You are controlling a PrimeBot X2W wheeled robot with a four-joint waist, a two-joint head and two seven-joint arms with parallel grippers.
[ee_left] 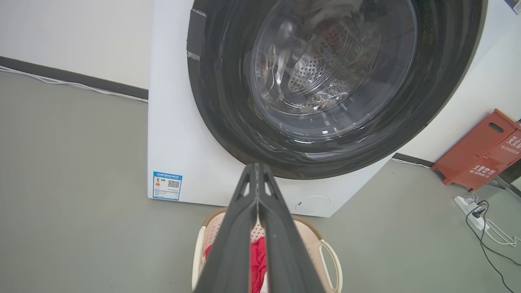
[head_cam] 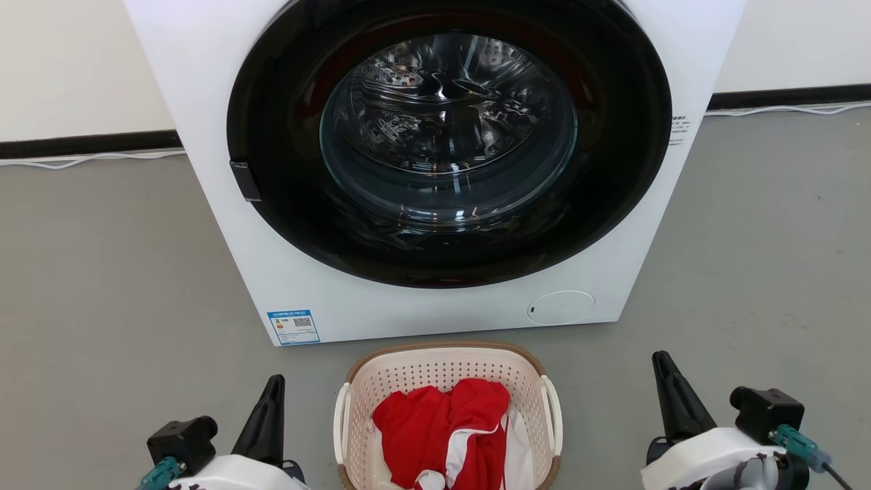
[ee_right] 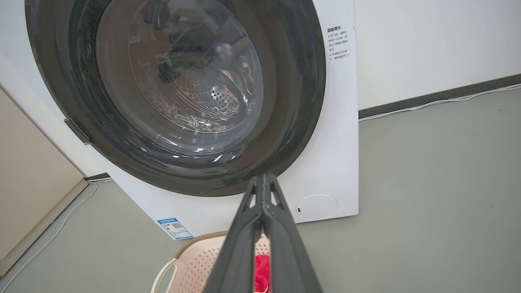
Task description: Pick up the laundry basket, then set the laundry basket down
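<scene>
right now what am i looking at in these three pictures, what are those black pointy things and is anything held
This is a wheeled robot with two arms. One picture looks down from its head camera; the other two look along each wrist's fingers. The black wedges are its grasping parts: the left end effector and right end effector, both shut, holding nothing. Between them on the grey floor stands a small cream perforated plastic laundry basket with a brown rim and white handles, containing red and white cloth. Behind it is a large white front-loading washing machine with a round dark glass door.
</scene>
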